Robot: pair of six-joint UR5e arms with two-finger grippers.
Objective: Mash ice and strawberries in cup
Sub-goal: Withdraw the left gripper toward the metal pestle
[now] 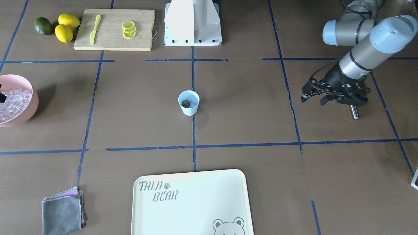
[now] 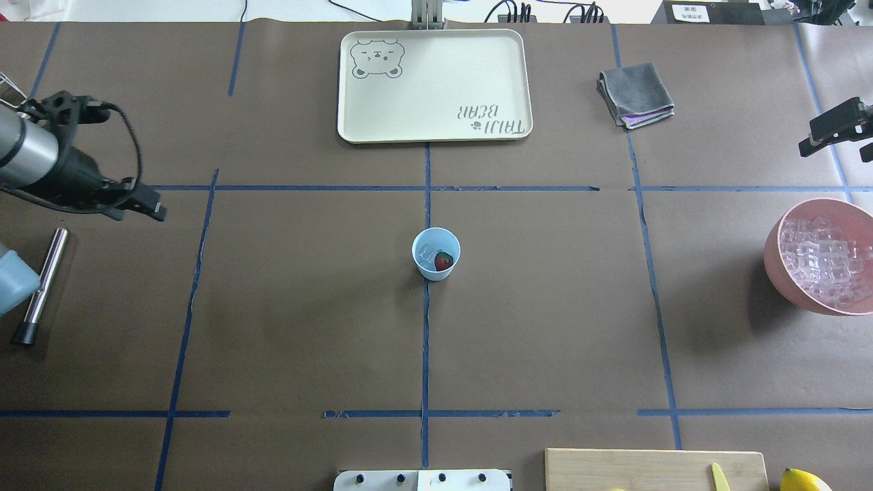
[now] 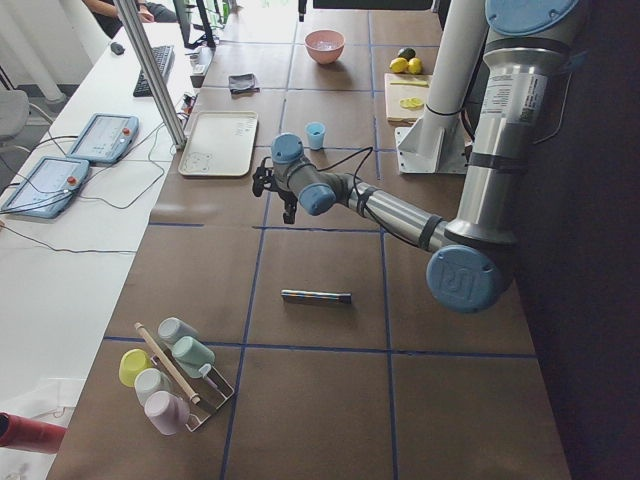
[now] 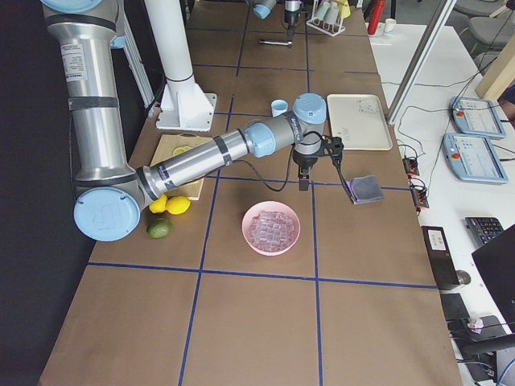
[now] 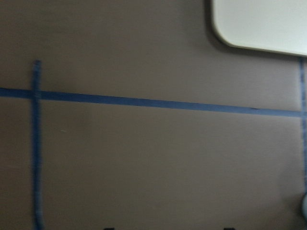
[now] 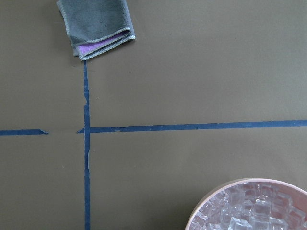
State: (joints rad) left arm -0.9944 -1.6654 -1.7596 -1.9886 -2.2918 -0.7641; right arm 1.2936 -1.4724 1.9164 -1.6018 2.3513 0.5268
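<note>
1. At table centre, the cup (image 2: 436, 271) stands upright on the middle blue tape line (image 2: 425, 341), well apart from both arms.
2. Cup contents: one strawberry (image 2: 444, 260), red with a green top, beside a few pieces of clear ice (image 2: 427, 251). Both lie loose in the bottom.
3. Left gripper (image 1: 313, 97) hangs over the table at the robot's left, far from the cup. Its wrist view shows two dark fingertips at the lower edge, set wide apart with only bare table between them. It carries nothing.
4. A metal rod with a black end (image 2: 42, 279) lies flat on the table near the left arm; the gripper does not touch it.
5. Right gripper (image 2: 835, 129) shows only partly at the overhead view's edge, beyond the pink bowl (image 2: 774, 254). Finger spread: wide open. Its wrist view looks down on tape, the bowl's rim and the cloth.
6. The pink bowl is heaped with ice cubes (image 2: 822, 262).
7. Cream tray (image 2: 436, 88) with bear print sits on the far side of the cup from the robot; a folded grey cloth (image 2: 635, 94) lies right of it.
8. Near the robot's base on its right: cutting board (image 1: 111, 40) with a yellow knife (image 1: 95, 29) and lemon slices (image 1: 129, 29); two lemons (image 1: 69, 20) and an avocado (image 1: 43, 26) just beside the board.
</note>
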